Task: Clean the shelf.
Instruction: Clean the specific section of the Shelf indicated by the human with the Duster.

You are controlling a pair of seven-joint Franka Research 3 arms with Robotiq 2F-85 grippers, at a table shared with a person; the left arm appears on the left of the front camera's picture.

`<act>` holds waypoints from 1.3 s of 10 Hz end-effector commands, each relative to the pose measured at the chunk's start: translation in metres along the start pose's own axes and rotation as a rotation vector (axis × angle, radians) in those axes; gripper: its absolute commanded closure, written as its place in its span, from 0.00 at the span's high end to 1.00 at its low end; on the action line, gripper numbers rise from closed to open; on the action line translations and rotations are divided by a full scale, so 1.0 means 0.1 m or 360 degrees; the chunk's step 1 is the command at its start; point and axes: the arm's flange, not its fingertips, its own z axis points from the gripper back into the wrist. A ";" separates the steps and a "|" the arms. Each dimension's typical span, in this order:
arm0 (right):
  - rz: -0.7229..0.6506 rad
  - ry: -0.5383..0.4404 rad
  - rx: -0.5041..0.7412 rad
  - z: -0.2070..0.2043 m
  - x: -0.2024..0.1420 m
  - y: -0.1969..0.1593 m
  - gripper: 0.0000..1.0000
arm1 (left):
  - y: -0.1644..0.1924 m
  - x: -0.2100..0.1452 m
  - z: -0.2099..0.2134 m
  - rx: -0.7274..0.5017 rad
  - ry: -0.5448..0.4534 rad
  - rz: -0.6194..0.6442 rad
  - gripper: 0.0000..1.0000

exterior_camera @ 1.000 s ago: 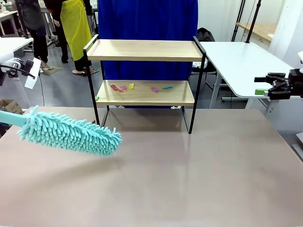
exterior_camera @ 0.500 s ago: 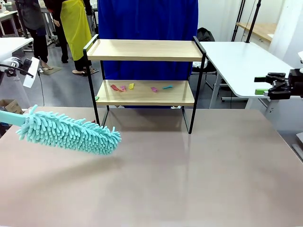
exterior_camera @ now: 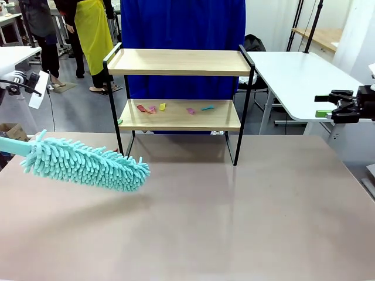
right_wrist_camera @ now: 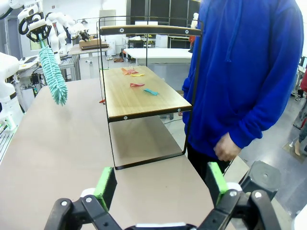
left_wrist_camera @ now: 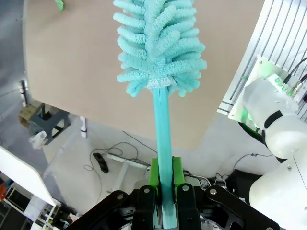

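Note:
The shelf [exterior_camera: 179, 120] stands at the far middle of the beige tabletop, its top board bare. Several small paper scraps [exterior_camera: 162, 107], pink, yellow and teal, lie on its lower board. My left gripper [left_wrist_camera: 165, 175] is shut on the handle of a teal fluffy duster [left_wrist_camera: 160, 43]. The duster [exterior_camera: 88, 164] hangs over the table's left side, in front of and left of the shelf. My right gripper [exterior_camera: 326, 106] is open and holds nothing at the far right, off the table. In the right wrist view my right gripper [right_wrist_camera: 160, 184] looks along the shelf [right_wrist_camera: 144, 96] from its end.
A person in a blue top [exterior_camera: 181, 35] stands close behind the shelf; a hand [right_wrist_camera: 225, 148] hangs by its right end. A green scrap [exterior_camera: 120, 122] lies by the shelf's left leg. A white table [exterior_camera: 299, 76] stands at the right. The tabletop [exterior_camera: 205, 216] is bare in front.

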 end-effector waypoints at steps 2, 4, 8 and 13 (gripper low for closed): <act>0.0010 -0.0001 0.0005 -0.01 0.03 0.01 1.00 | 0.01 -0.04 0.02 0.0005 -0.0009 0.0007 0.13; 0.0010 -0.0001 0.0005 -0.01 0.03 0.01 1.00 | 0.01 -0.04 0.02 0.0005 -0.0009 0.0007 0.13; 0.0010 -0.0001 0.0005 -0.01 0.03 0.01 1.00 | 0.01 -0.04 0.02 0.0005 -0.0009 0.0007 0.13; 0.0010 -0.0001 0.0005 -0.01 0.03 0.01 1.00 | 0.01 -0.04 0.02 0.0005 -0.0009 0.0007 0.13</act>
